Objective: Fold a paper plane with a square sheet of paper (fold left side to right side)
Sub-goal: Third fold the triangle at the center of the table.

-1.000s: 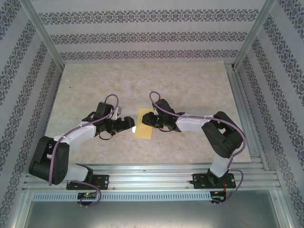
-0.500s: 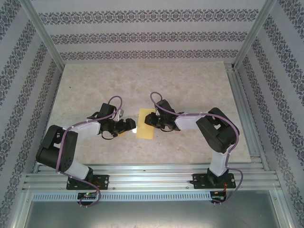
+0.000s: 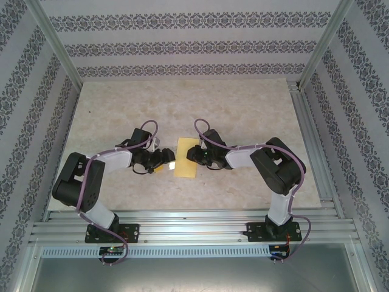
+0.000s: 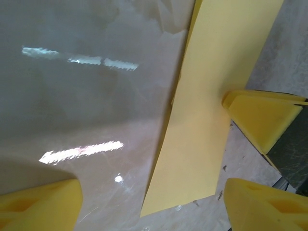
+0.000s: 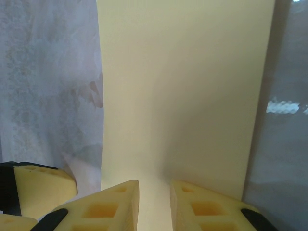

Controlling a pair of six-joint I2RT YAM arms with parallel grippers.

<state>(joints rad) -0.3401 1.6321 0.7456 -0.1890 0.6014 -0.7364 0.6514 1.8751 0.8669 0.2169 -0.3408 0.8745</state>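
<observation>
Left gripper point(image 3: 166, 161) sits low over the counter point(image 3: 182, 103), just to the left of the yellow paper point(image 3: 185, 159), with its fingers spread wide apart and nothing between them. In the left wrist view its two yellow foam fingertips point(image 4: 38, 207) sit in the bottom corners of the picture, and the glossy pale counter point(image 4: 86, 120) and the near corner of the paper point(image 4: 207, 96) lie in the open space between them.

The right gripper point(image 3: 193, 153) reaches in from the right and meets the paper's right edge, toward its far end. In the right wrist view its gripper point(image 5: 154, 202) has its two foam fingers point(image 5: 115, 207) nearly together, with a thin gap left between them. The paper point(image 5: 183, 86) shows through that gap and stretches away beyond it. The left wrist view shows one of the right gripper's foam pads point(image 4: 260, 118) touching the paper's right edge. Whether it is pinching the sheet or only resting on it cannot be told.

The paper lies flat near the middle of the counter, between the two grippers. It is a plain mustard-yellow rectangle, longer from far to near than from left to right. Its left edge looks slightly bowed in the wrist views, and the surface is smooth and unmarked.

Both arms bend inward from their bases on the metal rail point(image 3: 194, 222) at the near edge. Patterned walls point(image 3: 182, 45) stand on the far, left and right sides.
</observation>
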